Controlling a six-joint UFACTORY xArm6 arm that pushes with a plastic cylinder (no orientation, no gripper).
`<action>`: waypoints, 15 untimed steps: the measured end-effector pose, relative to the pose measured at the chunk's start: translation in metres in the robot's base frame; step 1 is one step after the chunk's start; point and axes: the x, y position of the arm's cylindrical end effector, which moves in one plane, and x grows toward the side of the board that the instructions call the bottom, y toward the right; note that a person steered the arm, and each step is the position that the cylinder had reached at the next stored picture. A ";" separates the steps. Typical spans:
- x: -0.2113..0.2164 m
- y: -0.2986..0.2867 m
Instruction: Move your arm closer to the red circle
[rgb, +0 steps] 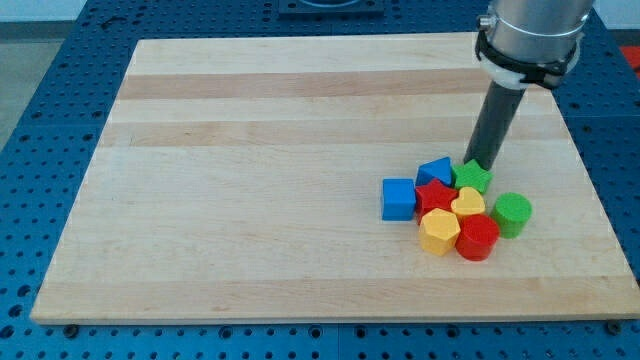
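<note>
The red circle (477, 238) is a red cylinder at the view's bottom right of a tight cluster of blocks. My tip (472, 161) sits at the cluster's top edge, touching or nearly touching the green star (472, 177), with the yellow heart (467, 203) between it and the red circle. Also in the cluster are a red star (434, 195), a yellow hexagon (439, 232), a green cylinder (512, 213), a blue block (437, 170) and a blue cube (398, 198).
The blocks lie on a light wooden board (250, 180) over a blue perforated table (40, 90). The board's right edge runs close to the green cylinder.
</note>
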 end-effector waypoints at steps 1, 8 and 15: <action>0.000 -0.004; 0.006 0.126; 0.143 -0.029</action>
